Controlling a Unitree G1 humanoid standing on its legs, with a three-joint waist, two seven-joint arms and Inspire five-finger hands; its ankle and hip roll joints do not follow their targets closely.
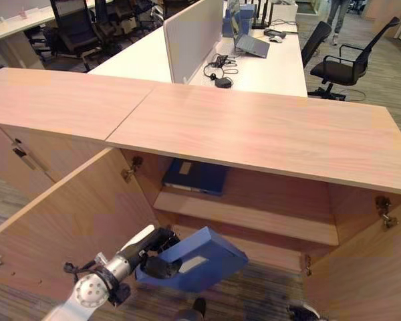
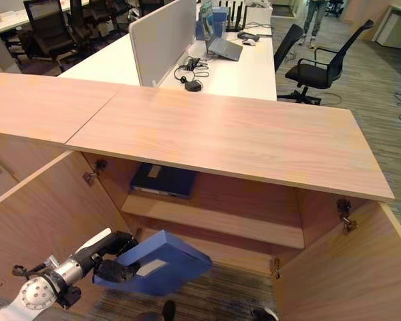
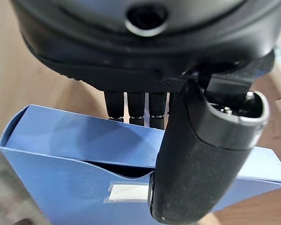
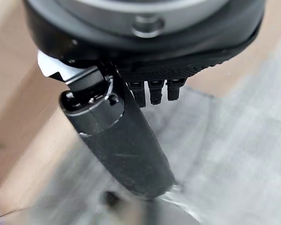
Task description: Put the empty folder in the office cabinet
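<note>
The blue box folder (image 1: 210, 256) hangs tilted in front of the open office cabinet (image 1: 254, 134), low at its left side, level with the bottom compartment. My left hand (image 1: 159, 259) is shut on the folder's near end, thumb (image 3: 196, 159) across the labelled face and fingers behind it. In the left wrist view the folder (image 3: 61, 140) shows a solid blue side on top, with a narrow dark gap at the cover's curved notch. My right hand (image 4: 126, 145) hangs over grey carpet, relaxed and holding nothing.
A dark blue folder (image 1: 197, 177) lies flat on the cabinet's upper shelf (image 1: 254, 217). The left door (image 1: 73, 221) and right door (image 1: 367, 267) stand wide open beside the opening. Beyond the cabinet are white desks (image 1: 267, 67) and a black office chair (image 1: 347, 63).
</note>
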